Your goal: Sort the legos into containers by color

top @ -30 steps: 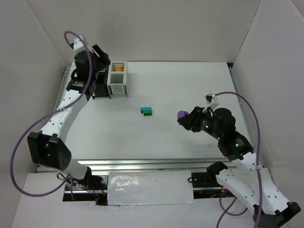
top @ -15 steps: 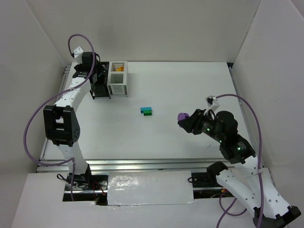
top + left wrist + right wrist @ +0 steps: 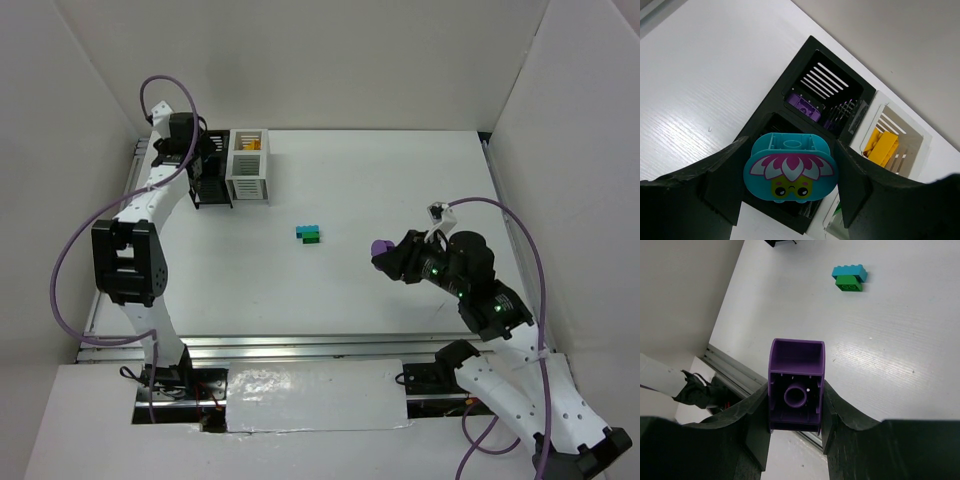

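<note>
Fingers (image 3: 725, 185) of the left gripper (image 3: 790, 174), half-spread, pinch a teal brick (image 3: 790, 162) over the black bin (image 3: 774, 95) at ten o'clock; at four, the right gripper (image 3: 795, 405) clamps a purple brick (image 3: 797, 362).

Bright, even overhead light, soft shadows, faint sheen on the white table (image 3: 690, 100), sharp focus.
</note>
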Motion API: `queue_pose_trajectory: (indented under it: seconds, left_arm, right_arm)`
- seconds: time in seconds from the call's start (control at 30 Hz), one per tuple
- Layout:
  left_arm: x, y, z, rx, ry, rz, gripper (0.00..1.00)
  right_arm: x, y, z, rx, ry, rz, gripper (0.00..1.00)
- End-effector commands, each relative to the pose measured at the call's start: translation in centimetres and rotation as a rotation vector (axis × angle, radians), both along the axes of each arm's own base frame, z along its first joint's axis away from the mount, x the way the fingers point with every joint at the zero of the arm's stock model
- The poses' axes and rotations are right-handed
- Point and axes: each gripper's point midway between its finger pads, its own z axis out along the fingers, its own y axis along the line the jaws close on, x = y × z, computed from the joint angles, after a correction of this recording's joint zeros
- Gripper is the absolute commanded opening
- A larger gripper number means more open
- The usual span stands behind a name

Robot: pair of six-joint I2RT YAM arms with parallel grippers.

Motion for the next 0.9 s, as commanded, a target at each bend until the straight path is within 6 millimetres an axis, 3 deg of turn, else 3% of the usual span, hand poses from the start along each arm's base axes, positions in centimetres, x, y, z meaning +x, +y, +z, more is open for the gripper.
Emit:
queue_pose_trajectory:
  seconds: [0.0, 0.27, 0.53, 0.67, 0.87]
  left_arm:
    - [1.2, 0.0, 0.6, 0.000, -0.046, -0.013, 0.30]
    - [0.8, 0.1, 0.3, -0.006, -0.047, -0.004, 0.73]
    - [0.4, 0.5, 0.5, -0.004, -0.043, 0.022, 0.85]
    - [0.5, 0.6, 0.8, -0.002, -0.044, 0.028, 0.99]
    - [0.2, 0.5, 2.4, -0.013, -0.068, 0.030, 1.00]
  right_arm:
    - [0.2, 0.1, 0.7, 0.008, -0.032, 0.007, 0.00]
    - [0.5, 0.5, 0.4, 0.014, -0.018, 0.023, 0.00]
    - [0.6, 0.7, 0.6, 0.012, -0.022, 0.029, 0.00]
    - [0.6, 0.7, 0.6, 0.013, -0.021, 0.030, 0.00]
    - [0.6, 0.7, 0.6, 0.015, -0.020, 0.033, 0.00]
